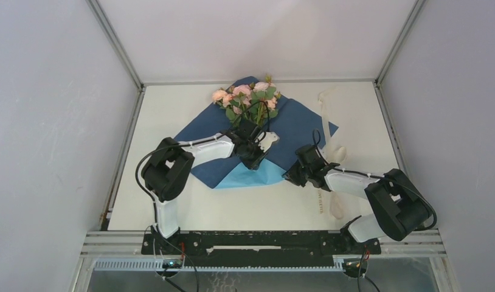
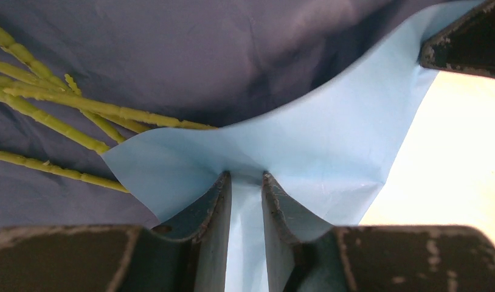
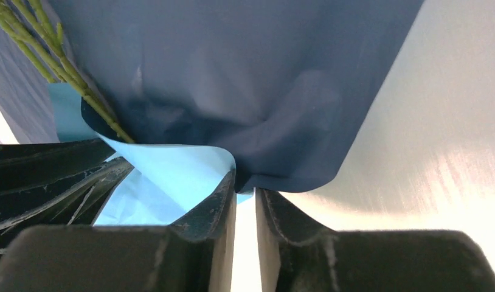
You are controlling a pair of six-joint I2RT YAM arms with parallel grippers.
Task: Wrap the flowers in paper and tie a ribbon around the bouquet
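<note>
**One fold held down, one edge in doubt**

One paper (image 1: pixel 297 121) lies navy side up, its near corner folded over to show light blue. One bunch of flowers (image 1: pixel 248 96) rests on it, blooms well beyond both sets of jaws. Its stems (image 2: pixel 62 103) lie ahead of the left gripper (image 2: pixel 245 177), whose jaws are nearly together, resting on that light-blue fold! The right gripper (image 3: pixel 245 182) sits just beside it, jaws a sliver apart, the navy edge right at their tips. Clamped or not, I cannot tell. One ribbon (image 1: pixel 326 121) lies on the table (image 1: pixel 172 115), right of the right jaws.
</note>
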